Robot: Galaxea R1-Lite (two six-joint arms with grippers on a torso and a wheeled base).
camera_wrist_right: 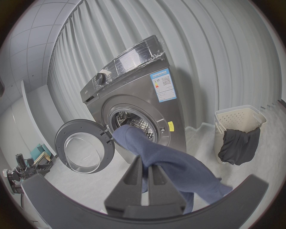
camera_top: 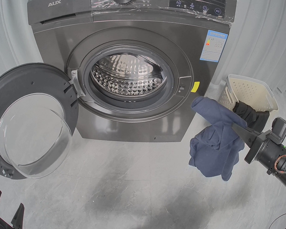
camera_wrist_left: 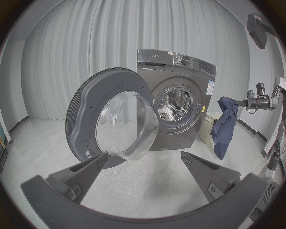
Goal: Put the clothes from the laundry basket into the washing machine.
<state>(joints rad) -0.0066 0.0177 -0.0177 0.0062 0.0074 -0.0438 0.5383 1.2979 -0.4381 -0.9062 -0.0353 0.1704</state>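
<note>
The washing machine (camera_top: pixel 132 29) stood on the grey floor with its round mouth uncovered and the steel drum (camera_top: pixel 126 76) showing inside; its door (camera_top: pixel 30 119) hung swung wide to the robot's left. The laundry basket (camera_top: pixel 250 91), pale and perforated, sat just beside the machine's right side, in front of the curtain. A blue garment (camera_top: pixel 217 140) hung loose in the air in front of the machine's lower right corner, between the mouth and the basket. A black garment (camera_top: pixel 252 115) lay draped over the basket's front rim. The right claw (camera_top: pixel 237 127) was pressed together, pinching the blue garment near its top fold; the left claw (camera_top: pixel 8 203) sat low near the door, fingers spread, holding nothing.
</note>
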